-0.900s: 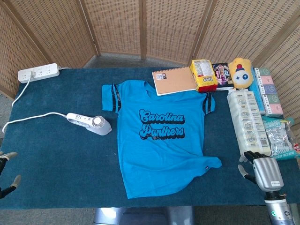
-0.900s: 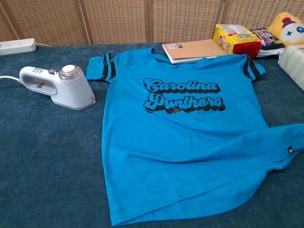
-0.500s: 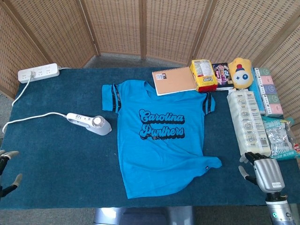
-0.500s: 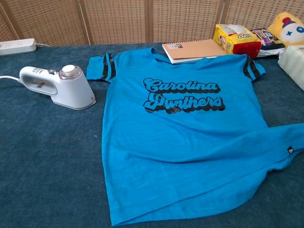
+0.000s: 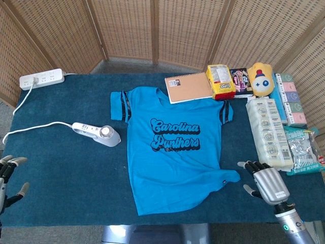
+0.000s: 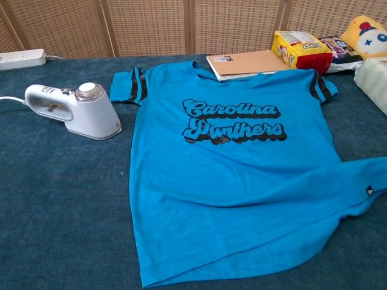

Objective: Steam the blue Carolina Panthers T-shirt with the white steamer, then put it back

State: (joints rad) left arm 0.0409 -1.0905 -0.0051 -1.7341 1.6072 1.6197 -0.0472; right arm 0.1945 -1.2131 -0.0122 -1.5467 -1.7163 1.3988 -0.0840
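Note:
The blue Carolina Panthers T-shirt [image 5: 175, 147] [image 6: 236, 175] lies flat in the middle of the dark blue table, print up. The white steamer [image 5: 97, 133] [image 6: 75, 110] lies on the cloth to the shirt's left, its cord running off left. My right hand [image 5: 265, 182] hovers near the table's front right, just right of the shirt's lower hem, fingers spread and holding nothing. My left hand [image 5: 9, 175] shows only at the front left edge of the head view, fingers apart and empty, far from the steamer. Neither hand appears in the chest view.
A white power strip [image 5: 41, 79] [image 6: 21, 58] sits at the back left. Along the back lie a spiral notebook [image 5: 189, 87] [image 6: 242, 63], a yellow snack bag [image 5: 220, 81] [image 6: 301, 51] and a yellow plush toy [image 5: 261, 79]. Packaged goods [image 5: 269, 132] line the right side.
My right hand has moved left and slightly up, toward the shirt's lower right corner. My left hand has shifted a little at the left edge. Shirt and steamer are unmoved.

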